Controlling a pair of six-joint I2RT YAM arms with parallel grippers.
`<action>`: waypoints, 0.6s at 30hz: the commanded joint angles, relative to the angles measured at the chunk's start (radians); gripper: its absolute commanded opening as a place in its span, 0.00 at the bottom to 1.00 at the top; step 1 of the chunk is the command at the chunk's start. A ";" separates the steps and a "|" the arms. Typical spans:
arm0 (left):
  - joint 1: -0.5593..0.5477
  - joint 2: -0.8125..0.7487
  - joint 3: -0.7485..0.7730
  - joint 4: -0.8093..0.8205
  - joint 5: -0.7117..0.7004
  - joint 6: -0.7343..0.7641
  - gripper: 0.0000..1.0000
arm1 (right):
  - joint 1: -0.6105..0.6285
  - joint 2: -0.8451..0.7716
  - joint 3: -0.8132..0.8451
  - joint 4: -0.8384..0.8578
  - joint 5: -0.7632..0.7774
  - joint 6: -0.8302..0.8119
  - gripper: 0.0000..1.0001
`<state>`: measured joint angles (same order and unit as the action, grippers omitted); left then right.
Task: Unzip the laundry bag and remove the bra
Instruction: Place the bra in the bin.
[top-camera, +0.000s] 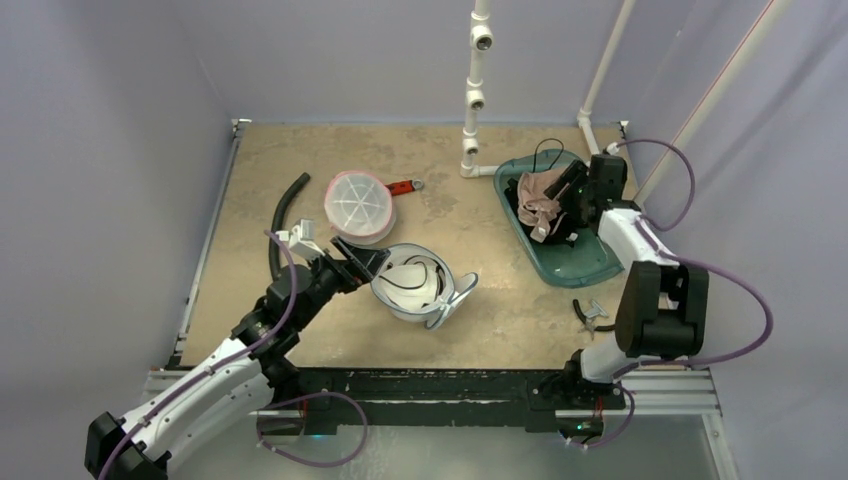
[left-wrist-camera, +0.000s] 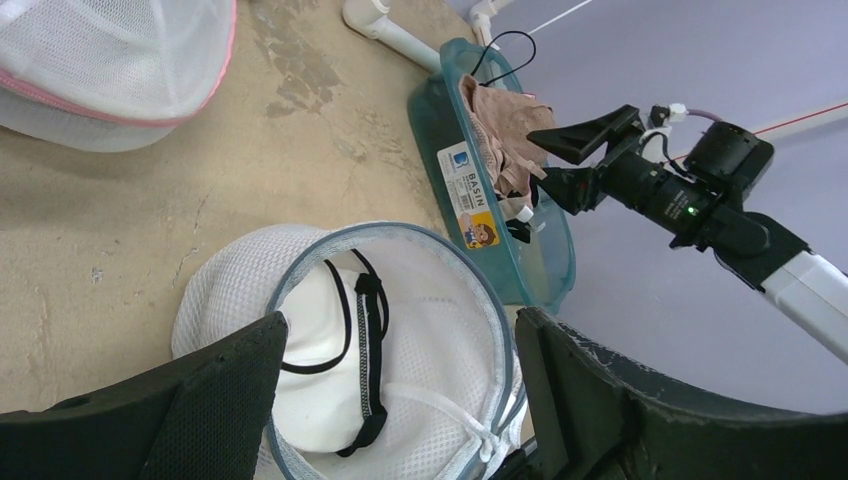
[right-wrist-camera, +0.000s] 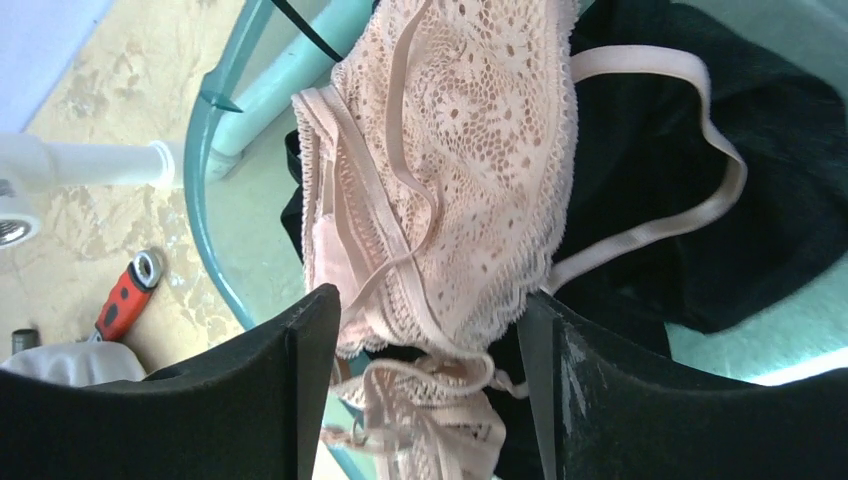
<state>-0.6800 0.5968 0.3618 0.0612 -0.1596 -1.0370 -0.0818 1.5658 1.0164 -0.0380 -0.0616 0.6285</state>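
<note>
White mesh, grey-blue rim: the laundry bag. We find it just ahead of the left gripper, its mouth gaping toward the fingers. These stand spread wide, one at either side of the rim; whether they touch it we cannot tell. Inside the bag, in line between those fingers, we note a white padded garment with black straps.

Pink lace: the bra. We place it directly beyond the right gripper, whose fingers are parted with nothing pinched. The lace lies across the gap between the tips and runs on past them. It rests on a black garment, and both lie inside a teal basin.

Further items, as we list them:
- a second mesh bag, pink-rimmed, beyond the left gripper and off to its left;
- a red-handled tool, just beside that bag, on its far side from the gripper;
- a black hose, to the left gripper's left;
- a white pipe frame, farther out on the table, between the two grippers.
</note>
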 joint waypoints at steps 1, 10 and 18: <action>0.005 -0.018 -0.008 0.005 -0.006 0.003 0.83 | -0.008 -0.117 -0.023 -0.064 0.090 -0.034 0.69; 0.004 -0.031 -0.006 -0.029 -0.004 0.003 0.83 | 0.101 -0.322 0.003 -0.148 0.228 -0.099 0.65; 0.004 -0.035 0.006 -0.029 0.034 0.055 0.75 | 0.222 -0.255 0.003 0.047 0.270 -0.017 0.19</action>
<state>-0.6800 0.5735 0.3553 0.0162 -0.1558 -1.0283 0.1478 1.2625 1.0351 -0.1032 0.1658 0.5434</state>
